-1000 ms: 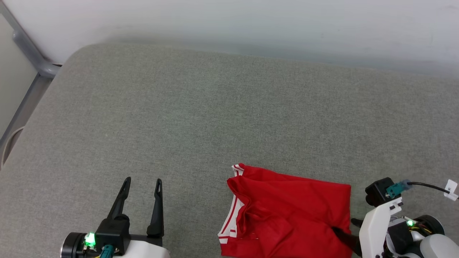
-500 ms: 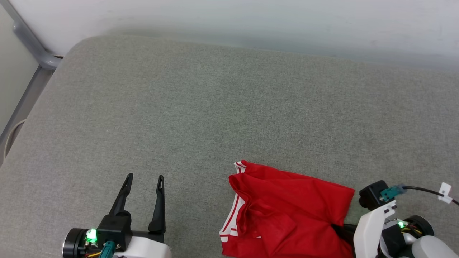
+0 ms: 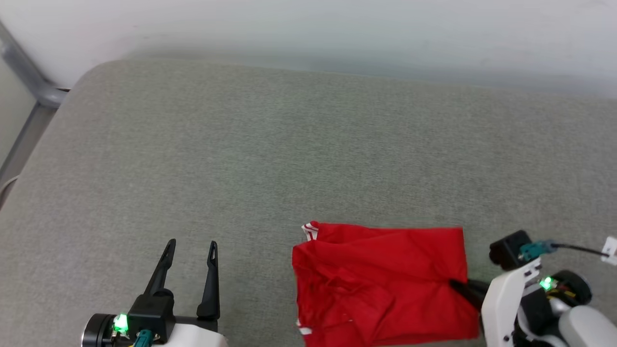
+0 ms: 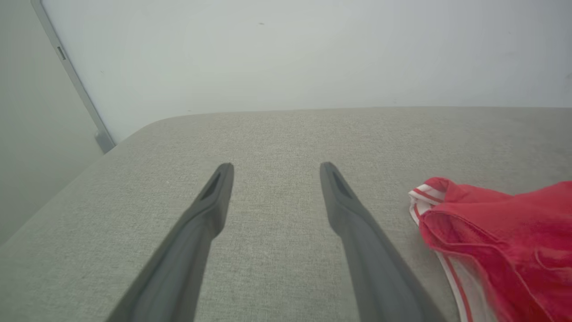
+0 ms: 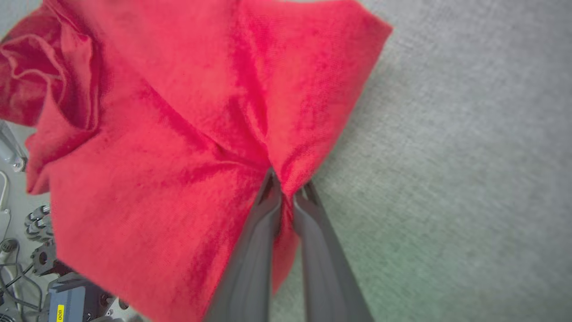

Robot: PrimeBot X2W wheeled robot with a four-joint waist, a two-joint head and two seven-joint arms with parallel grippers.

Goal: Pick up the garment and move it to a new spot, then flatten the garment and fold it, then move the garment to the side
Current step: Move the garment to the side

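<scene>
Head view: the red garment (image 3: 381, 284) lies rumpled at five o'clock on a grey fabric surface (image 3: 270, 154), its long axis running nine to three. The nearer right claw (image 3: 457, 285) is clamped on its three o'clock edge. The left claw (image 3: 190, 246) at seven o'clock has its fingers apart and empty. Open room spreads toward twelve and ten.

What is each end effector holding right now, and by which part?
The right end effector pinches the garment by bunched fabric at its right edge. The left end effector is open and holds nothing.
</scene>
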